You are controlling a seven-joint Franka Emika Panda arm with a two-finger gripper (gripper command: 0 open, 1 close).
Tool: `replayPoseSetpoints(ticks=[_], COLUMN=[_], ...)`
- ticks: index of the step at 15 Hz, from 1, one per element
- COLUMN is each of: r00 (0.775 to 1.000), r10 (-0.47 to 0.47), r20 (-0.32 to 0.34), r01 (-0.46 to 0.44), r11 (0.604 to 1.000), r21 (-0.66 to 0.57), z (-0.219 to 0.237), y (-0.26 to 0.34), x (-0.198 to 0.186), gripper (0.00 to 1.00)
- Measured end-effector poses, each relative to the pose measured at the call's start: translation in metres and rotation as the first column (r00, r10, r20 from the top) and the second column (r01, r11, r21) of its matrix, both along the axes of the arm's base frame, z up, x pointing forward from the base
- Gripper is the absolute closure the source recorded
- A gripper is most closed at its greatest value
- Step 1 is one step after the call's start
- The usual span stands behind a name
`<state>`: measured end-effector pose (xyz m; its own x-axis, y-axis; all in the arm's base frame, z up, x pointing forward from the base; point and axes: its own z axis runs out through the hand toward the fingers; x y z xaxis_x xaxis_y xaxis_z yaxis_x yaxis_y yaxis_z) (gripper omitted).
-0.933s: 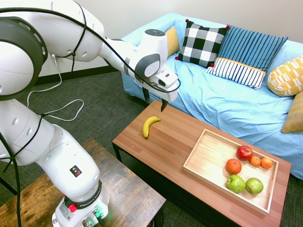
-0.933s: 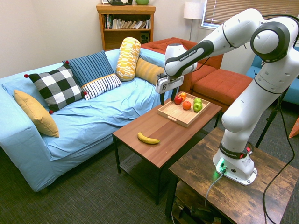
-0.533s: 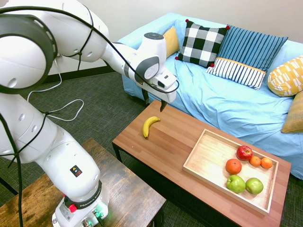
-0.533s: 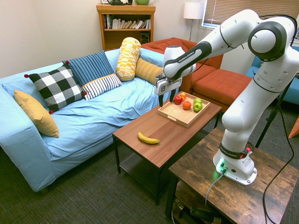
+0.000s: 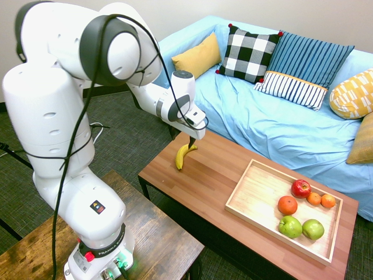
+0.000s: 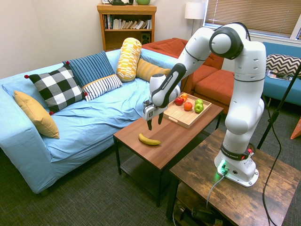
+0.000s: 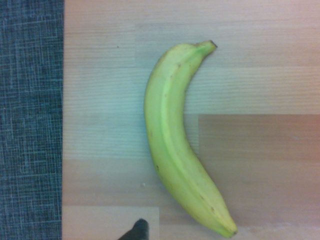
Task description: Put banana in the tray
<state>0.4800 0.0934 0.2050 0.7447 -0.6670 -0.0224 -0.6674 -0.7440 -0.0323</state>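
Observation:
A small yellow banana (image 5: 183, 157) lies on the brown wooden table (image 5: 204, 186) near its left end. It shows again in the second exterior view as banana (image 6: 149, 140), and it fills the wrist view as banana (image 7: 172, 145), lying flat on the wood. My gripper (image 6: 154, 122) hangs just above it, pointing down, its two dark fingers (image 6: 149, 125) apart and nothing between them. In the first exterior view the gripper (image 5: 190, 143) is over the banana's stem end. The light wooden tray (image 5: 259, 192) sits at the table's other end, also seen as tray (image 6: 175, 116).
The tray holds a red apple (image 5: 301, 188), three oranges (image 5: 287, 205) and two green apples (image 5: 290, 226) at its far end. A blue sofa (image 5: 280, 128) with pillows runs behind the table. Dark carpet (image 7: 30, 120) borders the table edge by the banana.
The arm has swung down and toward the banana's end of the table. The gripper went from well above the table to just over the banana, still open.

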Motion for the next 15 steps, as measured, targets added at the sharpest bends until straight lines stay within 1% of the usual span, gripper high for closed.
replayPoseSetpoints(ticks=[3,7,8,13,15], r00=[0.999,0.997,0.996,0.998,0.998], r10=[0.018,0.044,0.044,0.038,0.039], r20=[-0.039,-0.070,-0.073,-0.055,-0.058], r01=[-0.019,-0.045,-0.046,-0.040,-0.040], r11=[1.000,0.999,0.999,0.999,0.999], r21=[-0.006,-0.022,-0.027,-0.028,-0.025], z=[-0.040,-0.076,-0.083,-0.104,-0.109], y=[0.015,0.031,0.031,0.030,0.031], x=[0.016,0.018,0.019,0.038,0.040], gripper=[0.00,0.00,1.00,1.00,1.00])
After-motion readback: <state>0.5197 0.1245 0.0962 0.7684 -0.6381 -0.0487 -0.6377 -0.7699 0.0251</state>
